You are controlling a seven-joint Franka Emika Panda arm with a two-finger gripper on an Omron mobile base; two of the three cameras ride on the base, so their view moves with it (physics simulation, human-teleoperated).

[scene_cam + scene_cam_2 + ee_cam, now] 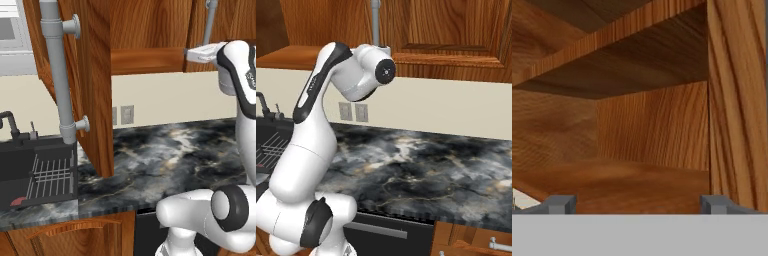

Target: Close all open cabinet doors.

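One tall reddish-brown cabinet door [95, 75] stands swung out over the counter, edge toward me, its long grey bar handle [57, 70] facing left. To its right the cabinet is open, and its bottom board [147, 60] shows. My gripper [192, 53] sits at the right end of that board, well right of the open door. It points into the cabinet. In the hand view the gripper [637, 205] is open, its fingertips [559, 204] wide apart and holding nothing, facing an inner shelf [612, 40] with a wooden door edge [737, 100] at the right. A second door [451, 25] with its handle [375, 22] looks shut.
A dark marble counter [165, 160] runs below the cabinets. At its left is a black sink [15, 165] with a wire rack [50, 175] and faucet [10, 125]. Wall outlets [127, 114] sit on the backsplash. A dark appliance front [386, 235] lies under the counter.
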